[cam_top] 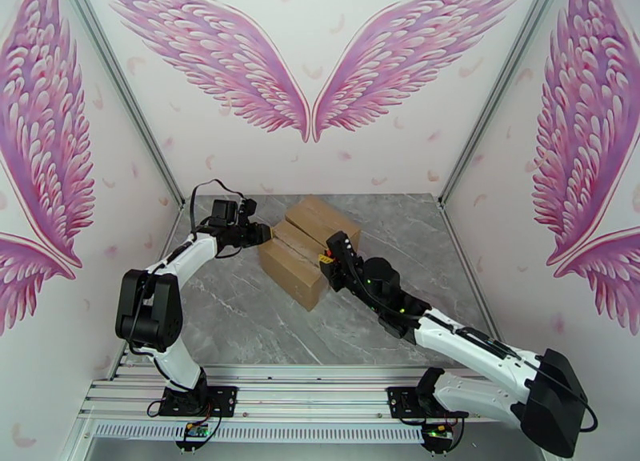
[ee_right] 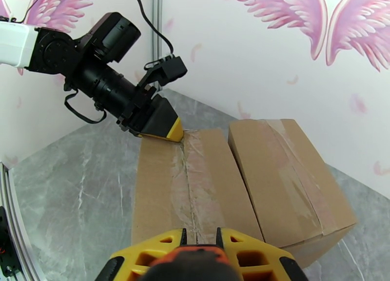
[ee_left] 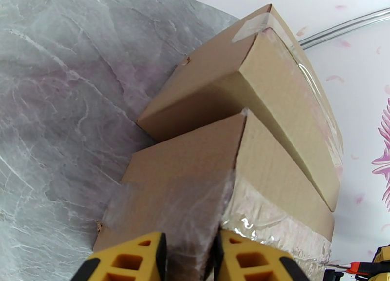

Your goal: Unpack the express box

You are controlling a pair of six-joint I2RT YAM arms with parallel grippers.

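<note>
Right gripper [ee_right: 201, 235] is clamping an orange tool [ee_right: 195, 260] above the front box [ee_right: 161, 189], left gripper [ee_left: 190, 243] is pinching its far corner.

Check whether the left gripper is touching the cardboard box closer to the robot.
Touching. The left wrist view shows the left gripper with its jaws closed on either side of the taped corner of the near box, no gap showing.

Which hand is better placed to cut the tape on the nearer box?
Right, most likely. The right hand holds a red tool at the near end of that box's taped seam; the left hand grips its far corner.
</note>
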